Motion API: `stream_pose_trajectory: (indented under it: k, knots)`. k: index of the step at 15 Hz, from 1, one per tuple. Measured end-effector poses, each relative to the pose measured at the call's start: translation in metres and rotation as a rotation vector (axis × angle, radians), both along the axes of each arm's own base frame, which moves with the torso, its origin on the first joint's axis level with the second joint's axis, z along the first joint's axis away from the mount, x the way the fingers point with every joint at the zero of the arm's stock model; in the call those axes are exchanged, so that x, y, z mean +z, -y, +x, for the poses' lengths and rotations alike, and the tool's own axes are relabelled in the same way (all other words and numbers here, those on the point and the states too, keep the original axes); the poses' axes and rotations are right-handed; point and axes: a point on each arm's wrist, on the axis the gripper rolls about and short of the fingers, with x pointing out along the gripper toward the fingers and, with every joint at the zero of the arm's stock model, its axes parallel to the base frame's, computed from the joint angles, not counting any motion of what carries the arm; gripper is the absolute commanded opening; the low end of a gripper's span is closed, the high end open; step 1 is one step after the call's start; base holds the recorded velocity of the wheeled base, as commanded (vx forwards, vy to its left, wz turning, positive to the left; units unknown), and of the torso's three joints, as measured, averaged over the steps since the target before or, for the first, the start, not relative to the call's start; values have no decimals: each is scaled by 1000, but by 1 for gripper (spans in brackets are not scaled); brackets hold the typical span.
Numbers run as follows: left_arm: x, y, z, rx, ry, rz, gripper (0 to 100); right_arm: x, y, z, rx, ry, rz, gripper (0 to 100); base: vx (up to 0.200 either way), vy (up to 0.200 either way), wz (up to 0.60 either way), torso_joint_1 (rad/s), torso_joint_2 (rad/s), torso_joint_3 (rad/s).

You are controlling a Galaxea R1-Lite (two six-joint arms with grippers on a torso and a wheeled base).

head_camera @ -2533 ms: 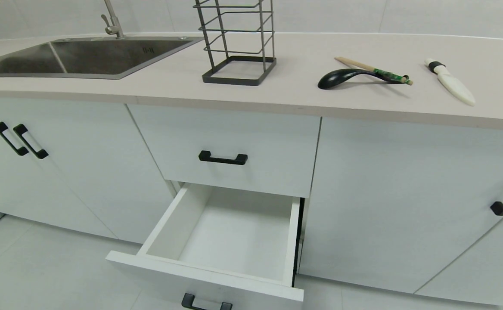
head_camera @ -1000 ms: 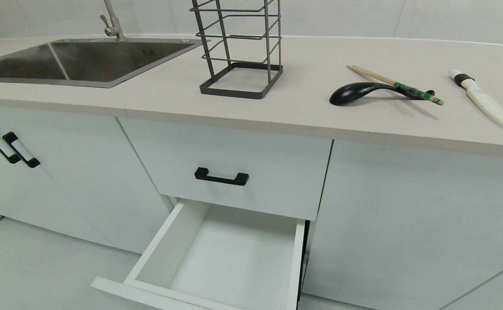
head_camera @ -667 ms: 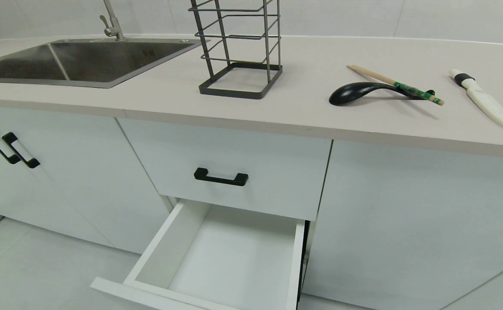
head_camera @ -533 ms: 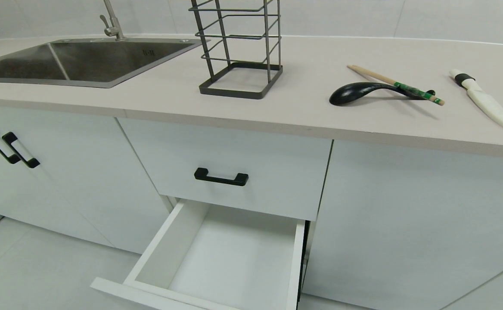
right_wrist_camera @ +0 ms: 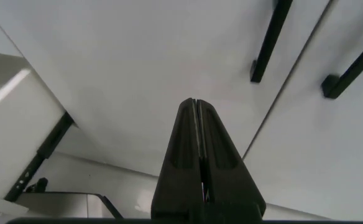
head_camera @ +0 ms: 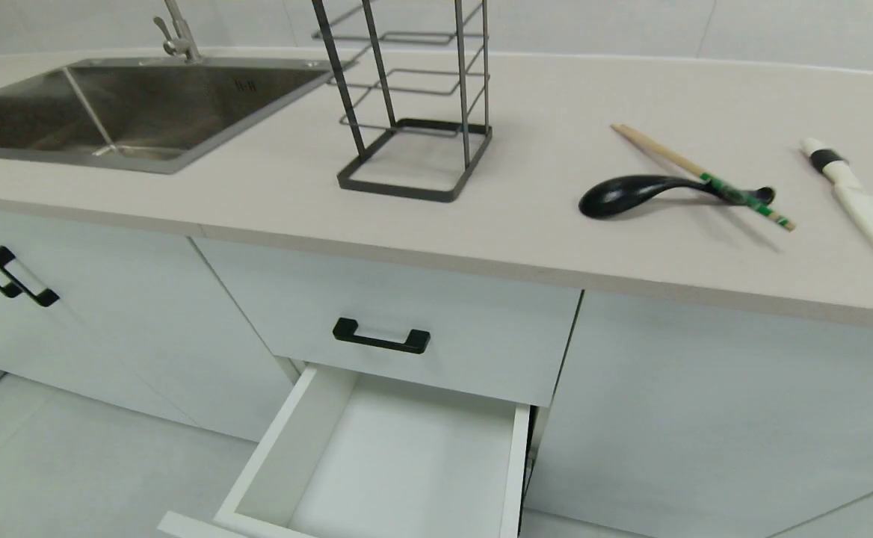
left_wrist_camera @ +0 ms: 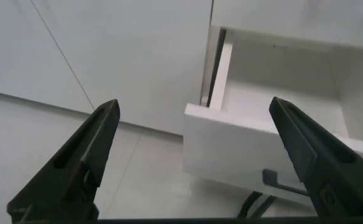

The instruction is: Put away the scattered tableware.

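The left claw (left_wrist_camera: 194, 104) stands wide open, its two dark fingers (left_wrist_camera: 91, 146) far apart with nothing between them. Beyond it are the front corner of the open drawer (left_wrist_camera: 231, 140), a dark handle (left_wrist_camera: 280, 182) low on the drawer's front panel, and the pale floor (left_wrist_camera: 76, 155) beside it.

The right claw (right_wrist_camera: 194, 109) is closed, its fingers pressed flat together and gripping nothing. It points at a white cabinet door (right_wrist_camera: 138, 81); two black door handles (right_wrist_camera: 271, 40) show on the cabinet fronts beyond the tip.

In the head view the drawer (head_camera: 515, 463) is pulled out under the table (head_camera: 541, 232), and its white inside is bare. Just above it is a shut upper drawer (head_camera: 444, 314) with a black pull (head_camera: 381, 338).

The tableware lies on the table, to the right. The black spoon (head_camera: 631, 196) rests with its bowl toward the rack and its handle arching away to the right. The chopsticks (head_camera: 698, 173), wooden with a green band, lie slantwise across the spoon's handle, touching it. The white knife (head_camera: 866, 213), with a dark band near its far end, lies well apart from them at the right edge of the view.

A dark wire rack (head_camera: 406, 149) stands upright between the spoon and the steel sink (head_camera: 145, 97). A tap (head_camera: 175, 33) rises behind the sink.
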Motion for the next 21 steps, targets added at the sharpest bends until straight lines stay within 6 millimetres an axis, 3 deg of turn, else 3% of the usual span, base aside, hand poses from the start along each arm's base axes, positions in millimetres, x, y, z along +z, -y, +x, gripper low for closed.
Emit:
stream_pose_trajectory:
  k: [8,21]
  knots:
    - [0,0,0,1,-2,0,100,0,0,0,1,0,0,0,0,0,0,178,-504,-206]
    - [0,0,0,0,-1,0,100,0,0,0,-3,0,7,0,0,0,0,308,-515,-249]
